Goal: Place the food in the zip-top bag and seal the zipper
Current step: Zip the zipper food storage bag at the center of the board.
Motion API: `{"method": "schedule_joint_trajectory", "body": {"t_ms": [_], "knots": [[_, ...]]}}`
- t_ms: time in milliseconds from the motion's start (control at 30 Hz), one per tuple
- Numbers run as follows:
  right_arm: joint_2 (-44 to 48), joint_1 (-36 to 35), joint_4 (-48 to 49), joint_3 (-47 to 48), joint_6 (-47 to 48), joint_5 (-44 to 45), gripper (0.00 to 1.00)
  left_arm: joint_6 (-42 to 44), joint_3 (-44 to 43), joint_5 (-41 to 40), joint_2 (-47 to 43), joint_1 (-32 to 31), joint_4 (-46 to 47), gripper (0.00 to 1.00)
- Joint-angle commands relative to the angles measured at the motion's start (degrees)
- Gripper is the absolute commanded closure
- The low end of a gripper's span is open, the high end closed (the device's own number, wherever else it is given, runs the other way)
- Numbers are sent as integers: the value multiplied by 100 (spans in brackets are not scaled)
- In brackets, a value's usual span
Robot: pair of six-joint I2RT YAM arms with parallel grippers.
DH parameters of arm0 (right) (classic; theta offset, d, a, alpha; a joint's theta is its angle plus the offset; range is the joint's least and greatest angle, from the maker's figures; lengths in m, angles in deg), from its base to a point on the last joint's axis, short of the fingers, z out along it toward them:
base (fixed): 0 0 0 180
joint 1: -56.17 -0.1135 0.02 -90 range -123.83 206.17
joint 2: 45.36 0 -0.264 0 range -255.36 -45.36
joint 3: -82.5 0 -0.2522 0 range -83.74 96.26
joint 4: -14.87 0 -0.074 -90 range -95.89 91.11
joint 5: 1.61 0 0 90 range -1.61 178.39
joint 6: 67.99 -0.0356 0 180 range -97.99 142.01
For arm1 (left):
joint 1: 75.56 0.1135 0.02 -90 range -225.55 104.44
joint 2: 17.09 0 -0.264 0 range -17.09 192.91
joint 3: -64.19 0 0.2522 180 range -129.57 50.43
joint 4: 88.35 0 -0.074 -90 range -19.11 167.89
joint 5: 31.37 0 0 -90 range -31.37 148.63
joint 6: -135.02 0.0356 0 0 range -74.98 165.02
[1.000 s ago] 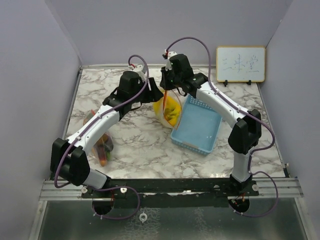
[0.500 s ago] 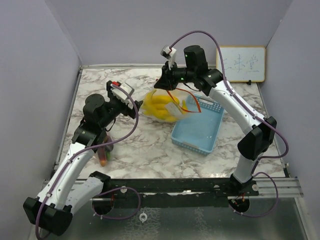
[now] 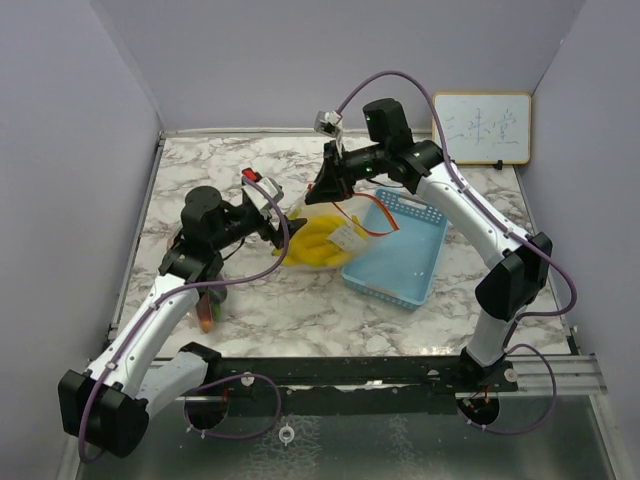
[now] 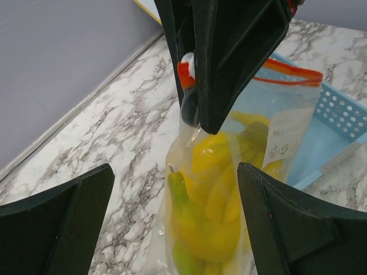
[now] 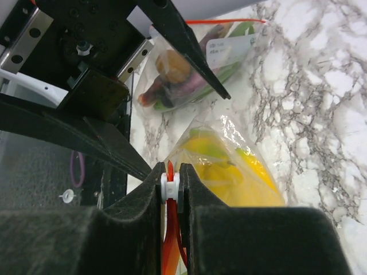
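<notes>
Clear, crinkly zip-top bag (image 3: 345, 235) (orange zipper (image 4: 287, 71)) bulges with yellow bananas (image 4: 215, 200).

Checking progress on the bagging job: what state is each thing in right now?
Right gripper: shut on the bag's slider.
Left gripper: open, holding nothing.
Bag: held upright, bananas inside; seal unclear.
Second bag: lying flat, food inside.
Basket: lying flat, nothing inside.

The marble table (image 3: 300, 300) carries a blue basket (image 3: 400, 255), just right of the right fingers (image 5: 229, 240). A banana bag (image 3: 320, 240) hangs below those fingers, straight ahead of the left fingers (image 4: 57, 217), with its bottom apparently on the marble. A second bag (image 5: 189, 74) lies flat behind the left fingers.
</notes>
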Motion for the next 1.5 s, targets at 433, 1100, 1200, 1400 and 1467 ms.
{"method": "schedule_joint_trajectory", "body": {"t_ms": [433, 1100, 1200, 1400, 1467], "knots": [[252, -12, -230, -39, 249, -769, 96, -762, 160, 1159, 567, 18, 836, 36], [957, 3, 1319, -711, -154, 2576, 42, -1020, 247, 268, 767, 15, 300, 100], [1165, 3, 1826, -1151, -72, 2416, 33, -1135, 421, 170, 717, 16, 348, 100], [731, 7, 1922, -1119, 79, 1364, 39, -1205, 911, 219, 604, 20, 618, 100], [560, 3, 2025, -1110, 117, 1058, 41, -1262, 1032, 287, 559, 20, 728, 100]]}}
